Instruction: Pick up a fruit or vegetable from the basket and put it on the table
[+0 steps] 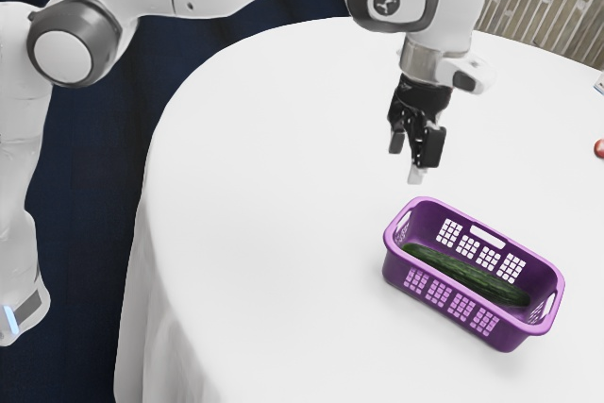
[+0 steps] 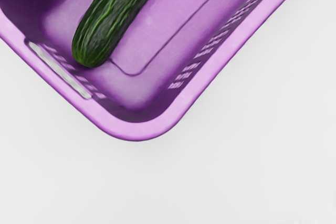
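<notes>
Above the basket's near-arm end, the black gripper (image 1: 413, 154) hangs over the table in the exterior view, its two fingers apart and nothing between them. A purple basket (image 1: 401, 266) stands upright on the white table (image 1: 274, 186). Inside it lies a long dark green cucumber (image 1: 464, 274), stretching along most of the basket's floor. From the wrist view, one rounded end of the cucumber (image 2: 107, 27) and one corner of the basket (image 2: 137, 130) are seen from above; the cucumber's other end is cut off there.
Far from the arm, a small red round object (image 1: 599, 148) sits at the exterior view's right edge, with part of another item (image 1: 600, 85) above it. The basket's raised walls surround the cucumber.
</notes>
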`<state>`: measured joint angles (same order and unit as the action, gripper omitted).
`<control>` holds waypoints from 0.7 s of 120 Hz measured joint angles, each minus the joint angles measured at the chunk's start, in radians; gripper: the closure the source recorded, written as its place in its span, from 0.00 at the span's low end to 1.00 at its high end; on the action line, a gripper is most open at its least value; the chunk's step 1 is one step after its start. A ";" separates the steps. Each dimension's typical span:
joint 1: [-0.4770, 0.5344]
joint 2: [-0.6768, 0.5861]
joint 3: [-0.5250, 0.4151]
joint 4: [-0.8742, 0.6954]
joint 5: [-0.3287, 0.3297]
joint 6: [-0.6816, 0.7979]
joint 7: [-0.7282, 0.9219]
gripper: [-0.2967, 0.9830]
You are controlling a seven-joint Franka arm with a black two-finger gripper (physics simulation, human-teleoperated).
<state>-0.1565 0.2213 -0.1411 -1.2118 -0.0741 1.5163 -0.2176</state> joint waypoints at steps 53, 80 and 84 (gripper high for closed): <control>0.015 0.158 -0.078 0.043 0.003 0.152 0.451 0.23; 0.081 0.244 -0.083 0.099 0.004 0.208 0.602 0.23; 0.080 0.257 -0.087 0.110 0.004 0.218 0.620 0.23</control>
<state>-0.0762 0.4782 -0.2285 -1.1022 -0.0696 1.7345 0.4029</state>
